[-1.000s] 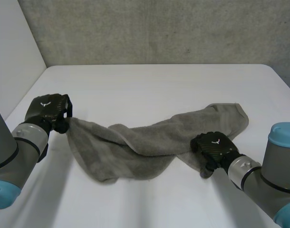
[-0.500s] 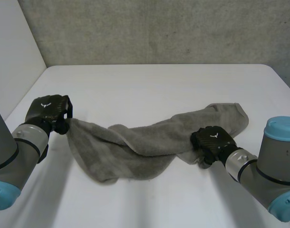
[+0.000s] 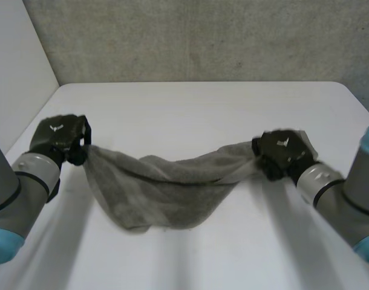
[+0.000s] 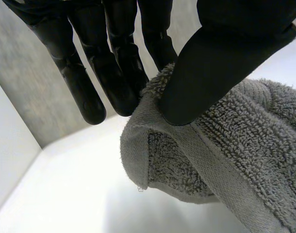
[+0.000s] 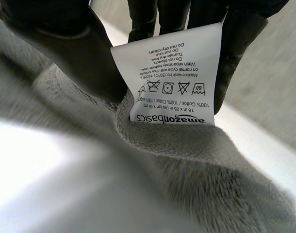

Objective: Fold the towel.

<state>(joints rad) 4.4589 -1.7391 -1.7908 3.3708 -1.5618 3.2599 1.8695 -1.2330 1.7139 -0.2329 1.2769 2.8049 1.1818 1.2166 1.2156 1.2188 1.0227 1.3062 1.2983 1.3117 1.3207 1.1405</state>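
While the left robot hand (image 3: 58, 136) and right robot hand (image 3: 285, 151) each pinch the towel (image 3: 166, 187), its label (image 5: 174, 73) reads "amazonbasics".

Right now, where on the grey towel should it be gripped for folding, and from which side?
Probably the grey towel's end corners, each from its outer side: the left hand pinches a hemmed corner, the right hand the edge by the care label. The middle sags, bunched.

Grey towel (image 3: 166, 196) sags onto the white table (image 3: 190, 109).
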